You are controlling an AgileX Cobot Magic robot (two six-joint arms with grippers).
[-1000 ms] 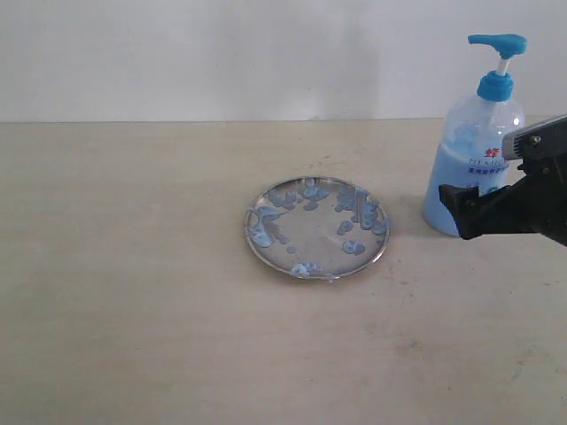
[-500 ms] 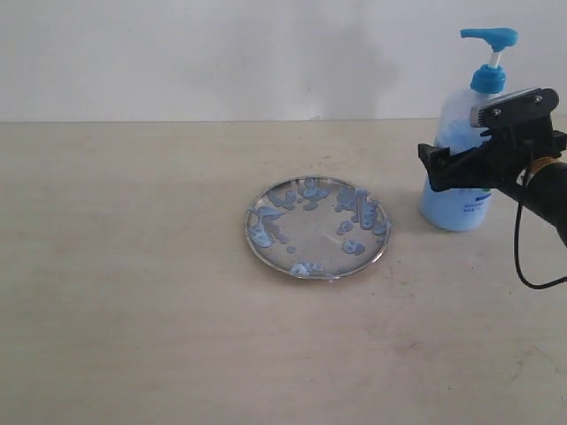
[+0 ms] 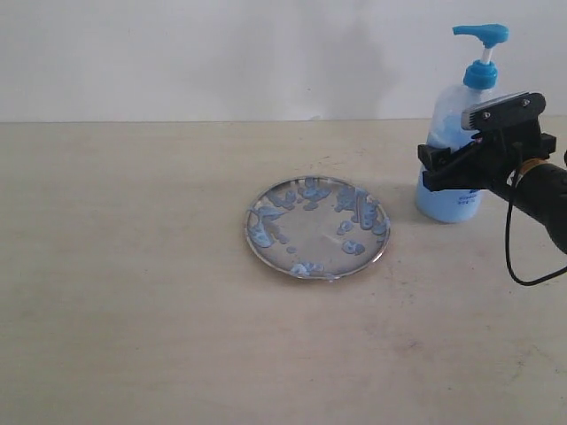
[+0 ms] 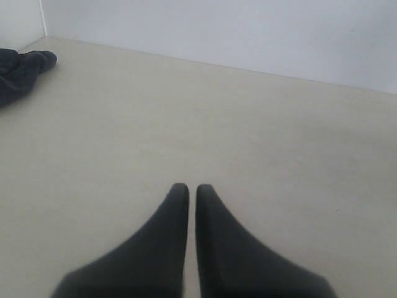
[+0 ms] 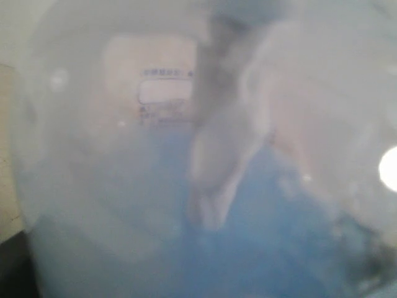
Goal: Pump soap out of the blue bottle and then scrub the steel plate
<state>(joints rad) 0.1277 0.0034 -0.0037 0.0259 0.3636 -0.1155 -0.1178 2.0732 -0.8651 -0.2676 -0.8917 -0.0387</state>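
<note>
The blue bottle (image 3: 449,202) stands at the right of the table with its blue pump head (image 3: 481,34) up. My right gripper (image 3: 429,166) straddles its body at mid-height; one black finger (image 3: 452,170) crosses the front and the other is hidden behind. The right wrist view is filled by the blurred bottle (image 5: 155,155), and a dark finger shows at its lower left corner. The steel plate (image 3: 316,228) lies left of the bottle, speckled with pale-blue soap (image 3: 306,191). My left gripper (image 4: 187,187) is shut on nothing above bare table, outside the exterior view.
A dark cloth (image 4: 18,74) lies near the table's corner in the left wrist view. A white wall (image 3: 266,53) runs along the back edge of the table. A black cable (image 3: 514,252) loops down from the right arm.
My right gripper sank and moved left until it straddled the bottle. The bottle shifted a little left and toward the wall. The plate stayed put.
</note>
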